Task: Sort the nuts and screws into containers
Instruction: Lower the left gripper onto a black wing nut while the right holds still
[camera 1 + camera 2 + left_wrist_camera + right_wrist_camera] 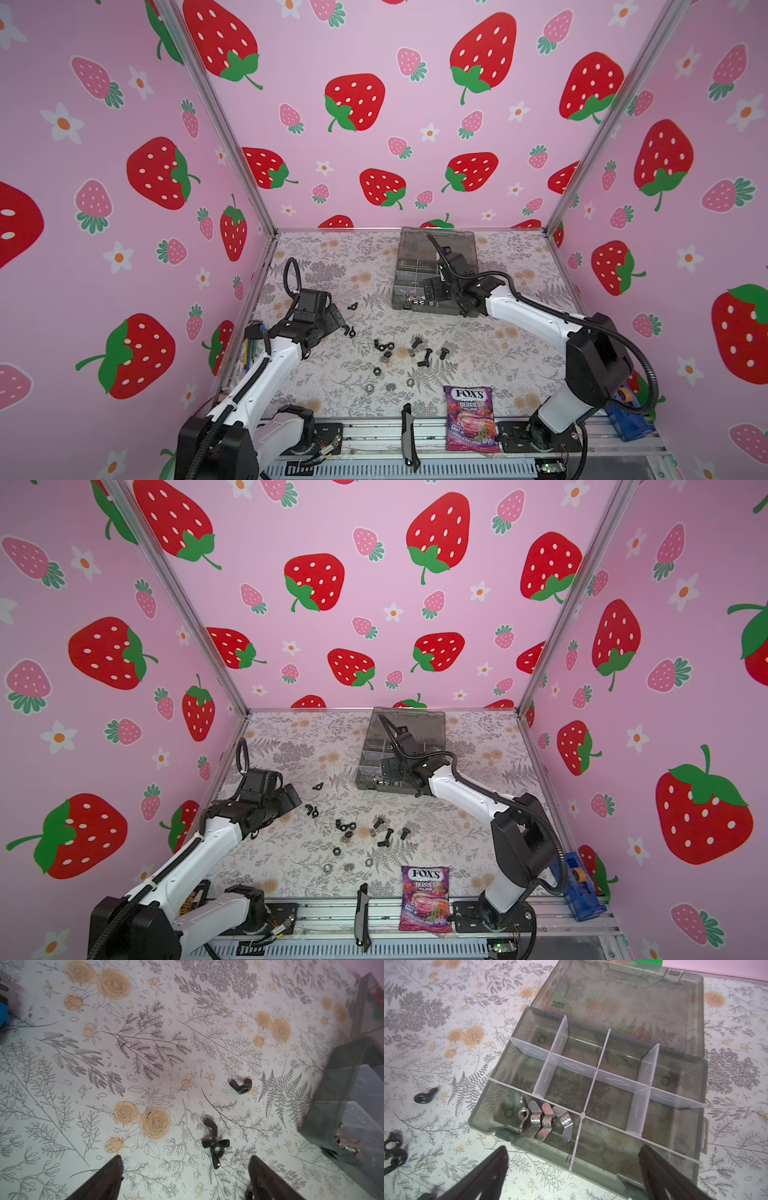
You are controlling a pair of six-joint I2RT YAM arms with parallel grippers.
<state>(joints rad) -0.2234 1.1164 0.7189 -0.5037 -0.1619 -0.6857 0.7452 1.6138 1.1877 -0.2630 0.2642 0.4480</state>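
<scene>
The smoky grey box (675,1068) lies open (lid flat behind), with a few shiny silver wing nuts (544,1121) heaped in one corner compartment. Loose black nuts (390,345) and stubby black screws (428,353) lie scattered mid-table; the left gripper (185,1160) and right gripper (574,1150) both gape empty.

Bright, even light across the bench (332,266), soft and from above. Shadows on it are faint, and the pink walls (291,62) lend everything a rosy cast. In both top views the wide lens bends things: the corner posts (218,116) splay outward and the edges stretch. In the right wrist view the centre is sharp, with little glints on the silver winged nuts (545,1121) and a pale sheen on the organiser box (633,1007) lid. Out at the border the black nuts (393,1147) smear, and the right hand (573,1148) shows its fingertips (488,1174) as dark, soft wedges.
</scene>
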